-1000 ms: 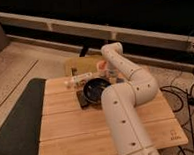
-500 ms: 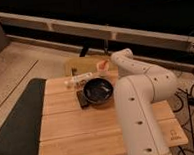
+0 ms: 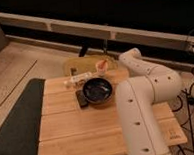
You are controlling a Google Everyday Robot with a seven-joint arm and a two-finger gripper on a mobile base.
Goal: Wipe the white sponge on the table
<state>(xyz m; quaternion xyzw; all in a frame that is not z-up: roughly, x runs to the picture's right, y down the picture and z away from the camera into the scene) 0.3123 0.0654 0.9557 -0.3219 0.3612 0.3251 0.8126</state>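
Over table's right part, right of dark bowl [image 3: 97, 90]: claw [image 3: 107, 66] closed; held obj unclear.

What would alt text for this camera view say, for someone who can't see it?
A white robot arm bends over a low bamboo table, its closed gripper hidden behind the arm, right of a dark bowl. The bowl sits mid-table; a dark mat lies on the floor beside it.

Dim warm light falls on a tan floor [image 3: 17, 65], where a dark mat [image 3: 16, 122] lies (left side); behind, a dark wall [image 3: 60, 5] carries pale horizontal rails [image 3: 62, 28].
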